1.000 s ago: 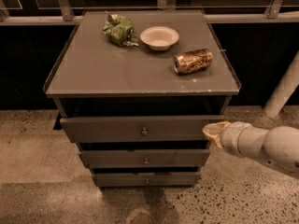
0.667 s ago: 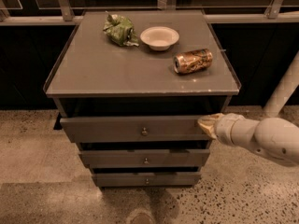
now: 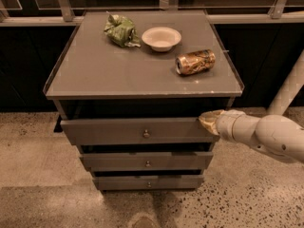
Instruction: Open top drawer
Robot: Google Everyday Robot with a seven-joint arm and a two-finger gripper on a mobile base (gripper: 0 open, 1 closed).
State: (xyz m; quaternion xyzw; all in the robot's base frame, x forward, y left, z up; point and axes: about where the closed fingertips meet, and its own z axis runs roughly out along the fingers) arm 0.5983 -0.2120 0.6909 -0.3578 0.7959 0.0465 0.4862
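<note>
Since a second ago the tool (image 3: 209, 121) has slid left, from beside the cabinet to the upper right corner of the top drawer (image 3: 109, 132). It seems to touch the front panel there, well right of the knob (image 3: 146, 133). The tool is closed. The drawer sits directly under the surface (image 3: 118, 75), its front jutting slightly, unchanged. Can (image 3: 195, 62), bowl (image 3: 161, 37) and green wrapper (image 3: 121, 30) have not moved.

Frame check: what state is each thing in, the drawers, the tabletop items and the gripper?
top drawer: not pulled far out, knob untouched
middle drawer: looks shut
bottom drawer: looks shut
can: lying on its side
bowl: upright, looks empty
green wrapper: crumpled
gripper: at the top drawer's right end
</note>
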